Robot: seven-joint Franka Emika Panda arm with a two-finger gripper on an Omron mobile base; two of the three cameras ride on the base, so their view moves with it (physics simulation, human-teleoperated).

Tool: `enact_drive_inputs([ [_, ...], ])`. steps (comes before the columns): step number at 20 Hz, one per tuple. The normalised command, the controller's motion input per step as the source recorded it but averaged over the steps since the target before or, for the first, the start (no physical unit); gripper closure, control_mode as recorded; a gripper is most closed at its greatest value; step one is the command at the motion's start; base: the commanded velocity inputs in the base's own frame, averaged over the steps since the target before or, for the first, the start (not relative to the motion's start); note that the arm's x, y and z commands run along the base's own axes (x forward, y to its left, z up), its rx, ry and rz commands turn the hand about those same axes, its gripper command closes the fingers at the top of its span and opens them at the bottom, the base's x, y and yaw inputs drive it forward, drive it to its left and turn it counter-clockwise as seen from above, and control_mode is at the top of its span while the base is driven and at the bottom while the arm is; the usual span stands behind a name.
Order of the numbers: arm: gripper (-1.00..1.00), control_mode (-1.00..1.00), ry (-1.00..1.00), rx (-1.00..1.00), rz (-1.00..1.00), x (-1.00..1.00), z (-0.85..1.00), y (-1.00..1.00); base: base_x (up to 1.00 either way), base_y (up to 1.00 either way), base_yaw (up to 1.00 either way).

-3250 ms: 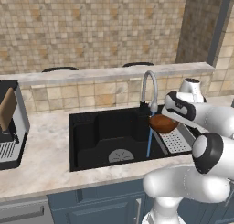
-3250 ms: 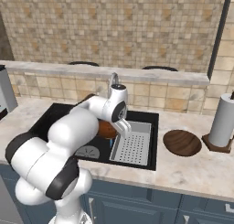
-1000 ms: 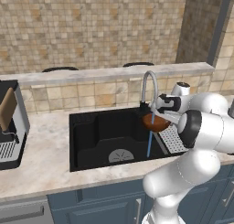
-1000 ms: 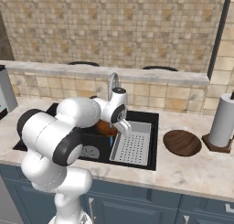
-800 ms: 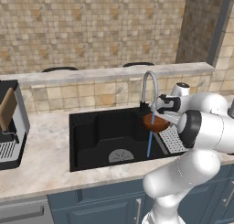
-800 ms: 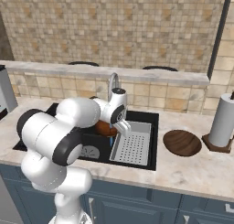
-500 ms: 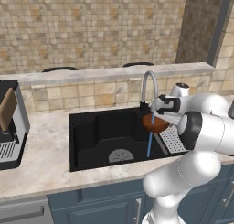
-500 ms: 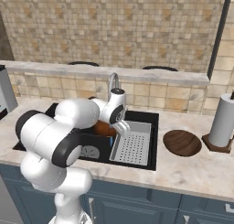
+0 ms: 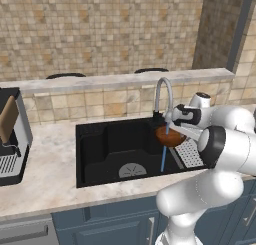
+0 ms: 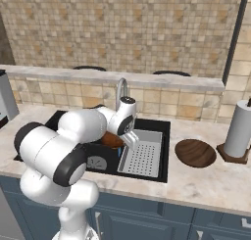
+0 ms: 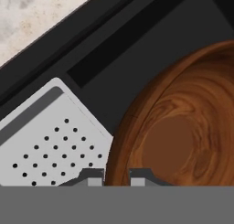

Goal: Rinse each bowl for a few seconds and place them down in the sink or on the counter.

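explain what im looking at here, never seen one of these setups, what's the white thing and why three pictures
The white thing is a robot arm in a simulated kitchen. Two pictures come from cameras behind it, left and right; the third looks along its gripper. The gripper pinches the rim of a reddish-brown bowl and holds it above the black sink, under the running faucet. A second bowl sits on the counter, beside a paper towel roll. A grey perforated tray sits in the sink.
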Motion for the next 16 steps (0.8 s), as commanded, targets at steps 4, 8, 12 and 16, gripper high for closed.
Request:
enact_drive_inputs([
  [4, 1.00, -1.00, 0.00, 0.04, 0.00, -0.04, 0.00, 0.00, 0.00, 0.00, 0.00],
  [8, 1.00, -1.00, 0.00, 0.03, 0.00, 0.00, 0.00, 0.00, 0.00, 0.00, 0.00],
  [12, 1.00, -1.00, 0.00, 0.03, 0.00, 0.00, 0.00, 0.00, 0.00, 0.00, 0.00],
  [16, 1.00, -1.00, 0.00, 0.02, 0.00, 0.00, 0.00, 0.00, 0.00, 0.00, 0.00],
])
